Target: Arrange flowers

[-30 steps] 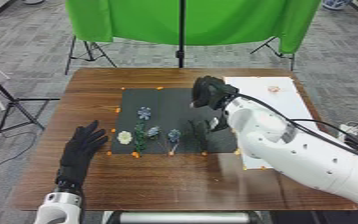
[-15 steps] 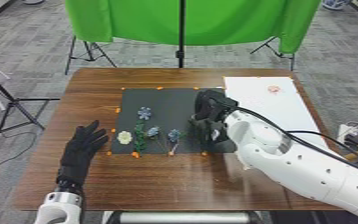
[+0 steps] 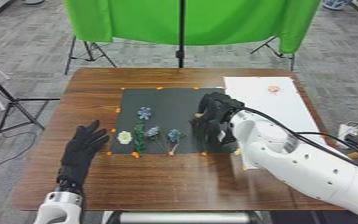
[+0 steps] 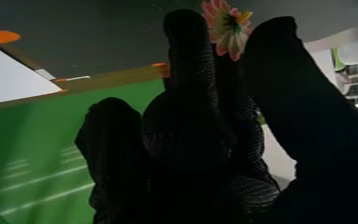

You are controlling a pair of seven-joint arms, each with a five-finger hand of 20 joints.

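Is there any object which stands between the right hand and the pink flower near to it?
Nothing visible stands between them: the right wrist view shows the pink flower close against the right hand. Whether they touch, I cannot tell.

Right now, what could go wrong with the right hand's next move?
1. Missed pick: the pink flower is right at the right hand, but I can't confirm a hold. Lifting now might leave it behind or drop it.
2. Side knock: the blue flowers lie on the dark mat just left of that hand, so a low leftward sweep could shift them.
3. Snag: their thin stems lie close together and might drag each other.
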